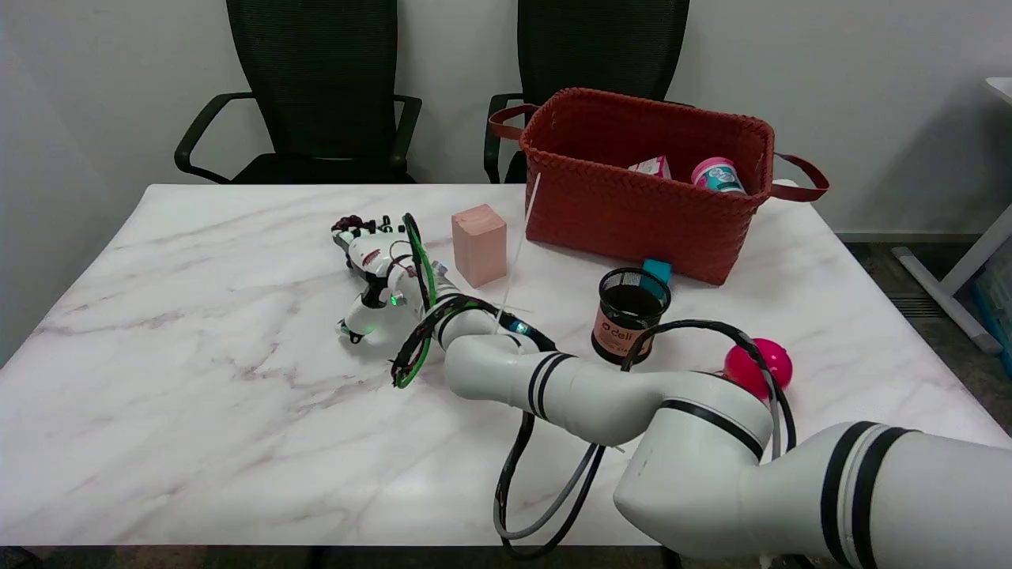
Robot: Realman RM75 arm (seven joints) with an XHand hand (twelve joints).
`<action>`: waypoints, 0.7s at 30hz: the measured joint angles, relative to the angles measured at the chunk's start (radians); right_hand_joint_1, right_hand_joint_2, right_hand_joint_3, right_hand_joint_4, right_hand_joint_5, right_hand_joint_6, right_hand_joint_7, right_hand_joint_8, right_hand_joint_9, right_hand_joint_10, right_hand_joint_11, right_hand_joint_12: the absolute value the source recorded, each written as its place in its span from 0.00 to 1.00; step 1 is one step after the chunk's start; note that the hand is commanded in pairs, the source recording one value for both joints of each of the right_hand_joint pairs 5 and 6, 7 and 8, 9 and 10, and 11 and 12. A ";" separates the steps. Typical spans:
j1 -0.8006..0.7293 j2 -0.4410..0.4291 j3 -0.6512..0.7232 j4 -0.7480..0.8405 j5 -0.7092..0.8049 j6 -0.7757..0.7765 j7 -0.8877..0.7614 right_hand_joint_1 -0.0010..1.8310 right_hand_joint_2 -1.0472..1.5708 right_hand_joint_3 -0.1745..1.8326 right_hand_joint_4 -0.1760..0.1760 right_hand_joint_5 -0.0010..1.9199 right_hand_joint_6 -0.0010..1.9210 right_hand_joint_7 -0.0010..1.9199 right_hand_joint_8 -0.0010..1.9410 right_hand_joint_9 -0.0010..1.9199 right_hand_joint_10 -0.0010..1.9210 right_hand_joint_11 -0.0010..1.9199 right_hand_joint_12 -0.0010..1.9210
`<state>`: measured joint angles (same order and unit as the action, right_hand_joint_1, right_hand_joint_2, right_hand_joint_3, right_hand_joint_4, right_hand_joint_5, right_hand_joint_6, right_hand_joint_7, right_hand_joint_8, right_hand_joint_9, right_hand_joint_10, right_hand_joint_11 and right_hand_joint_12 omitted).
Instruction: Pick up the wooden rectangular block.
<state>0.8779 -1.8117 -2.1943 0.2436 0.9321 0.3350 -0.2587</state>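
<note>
The wooden rectangular block stands upright on the marble table, just left of the red basket. My right hand lies low over the table to the block's left, a short gap away from it. Its fingers stretch toward the far side and hold nothing. The white right arm reaches in from the lower right, passing in front of the block.
A red woven basket with a pink-lidded tub and a small box stands at the back right. A black mesh cup and a blue object sit in front of it. A pink ball lies behind the arm. Two black chairs stand beyond the table.
</note>
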 measured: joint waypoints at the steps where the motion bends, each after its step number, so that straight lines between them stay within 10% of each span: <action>1: 0.003 -0.004 -0.002 -0.007 -0.002 -0.003 0.000 0.53 0.57 0.39 0.50 0.05 0.05 0.04 0.04 0.06 0.06 0.01 0.01; 21: -0.026 0.002 0.007 0.046 0.006 0.018 0.000 0.59 0.52 0.37 0.50 0.04 0.04 0.03 0.03 0.07 0.07 0.03 0.03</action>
<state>0.8523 -1.8097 -2.1869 0.2899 0.9376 0.3531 -0.2586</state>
